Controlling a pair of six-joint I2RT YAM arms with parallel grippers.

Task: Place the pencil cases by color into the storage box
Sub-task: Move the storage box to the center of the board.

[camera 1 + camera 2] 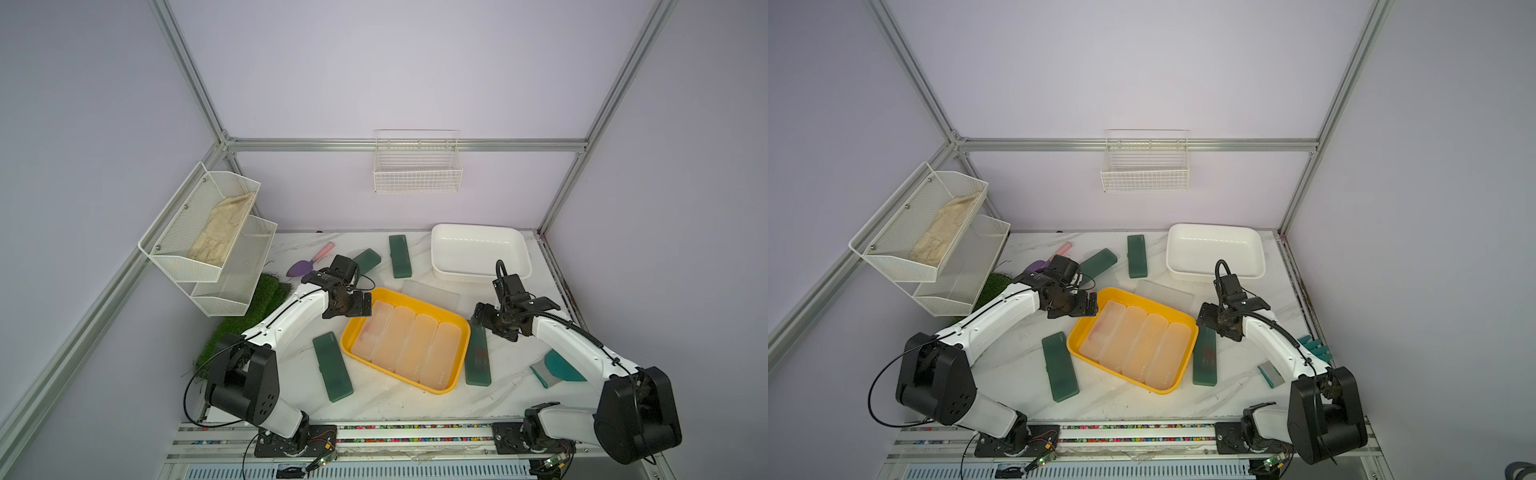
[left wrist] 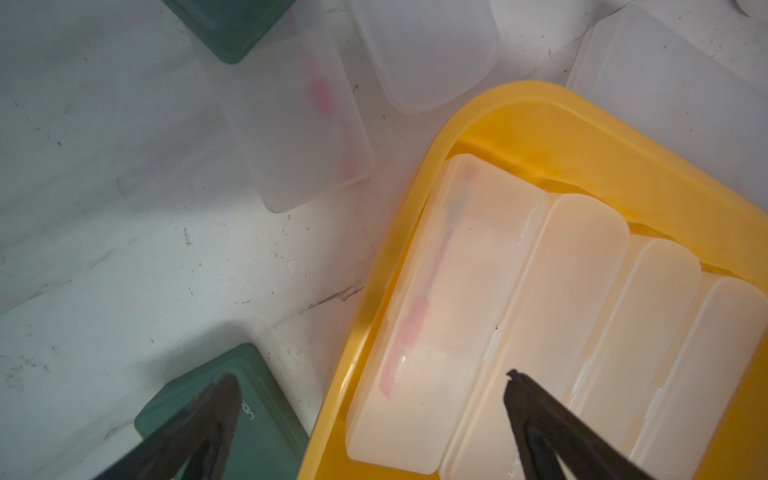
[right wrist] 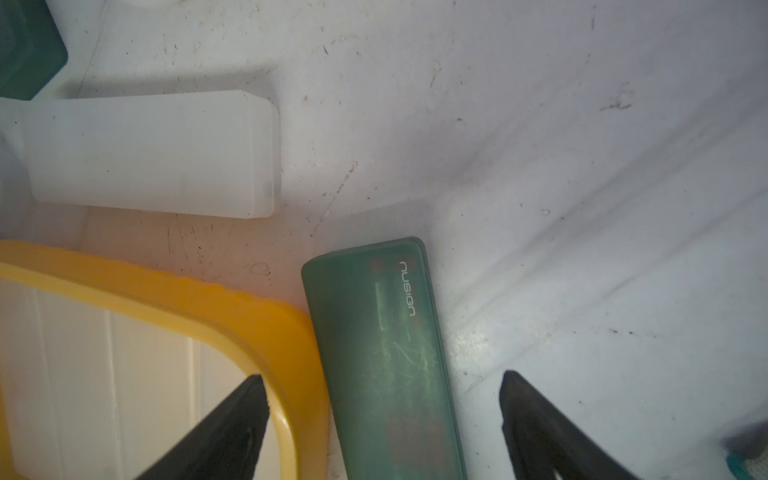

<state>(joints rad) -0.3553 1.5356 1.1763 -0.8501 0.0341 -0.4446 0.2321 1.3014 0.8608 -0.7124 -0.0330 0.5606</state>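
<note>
The yellow storage box (image 1: 461, 361) sits mid-table with several frosted clear-white pencil cases (image 1: 405, 347) side by side in it. Dark green pencil cases lie on the table: one left of the box (image 1: 332, 365), one along its right side (image 1: 478, 355), two at the back (image 1: 400, 255). Another frosted case (image 1: 430, 293) lies behind the box. My left gripper (image 2: 370, 376) hangs open and empty over the box's back left corner. My right gripper (image 3: 381, 376) hovers open above the far end of the right green case (image 3: 374, 332), one finger over the box's rim (image 3: 249, 307).
A white tub (image 1: 480, 232) stands at the back right. A purple trowel (image 1: 299, 268) lies at the back left, a teal scraper (image 1: 559, 368) by my right arm. A wire shelf (image 1: 208, 241) and artificial grass (image 1: 249, 316) fill the left edge.
</note>
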